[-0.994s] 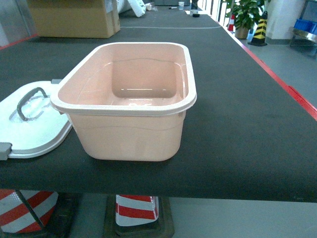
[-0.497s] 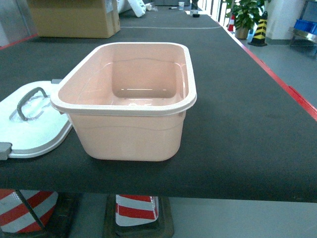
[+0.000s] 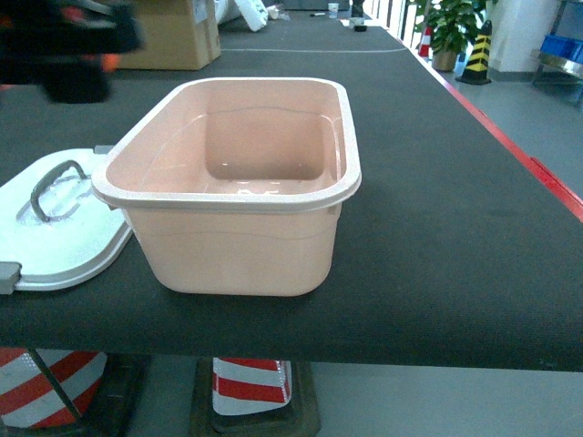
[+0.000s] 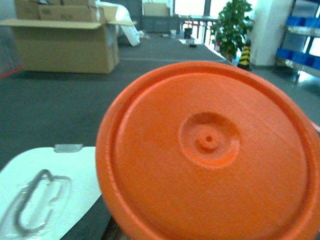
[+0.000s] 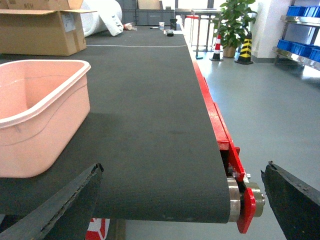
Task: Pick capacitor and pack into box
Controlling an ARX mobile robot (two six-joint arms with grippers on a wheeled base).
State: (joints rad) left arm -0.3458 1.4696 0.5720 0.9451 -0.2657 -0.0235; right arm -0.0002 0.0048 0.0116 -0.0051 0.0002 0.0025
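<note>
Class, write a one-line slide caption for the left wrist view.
Orange disc fills the frame above the white lid.

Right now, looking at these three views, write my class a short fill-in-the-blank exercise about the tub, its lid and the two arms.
1. The peach-pink box stands open and is ____ inside.
2. The white lid lies flat on the belt, to the ____ of the box in the head view.
3. The round disc filling the left wrist view is coloured ____.
4. The right gripper's fingers are spread ____.

Missing words: empty; left; orange; open

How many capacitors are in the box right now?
0. The box looks empty; one orange disc, likely the capacitor, fills the left wrist view, apparently carried by that arm. Others may sit off-frame.
</note>
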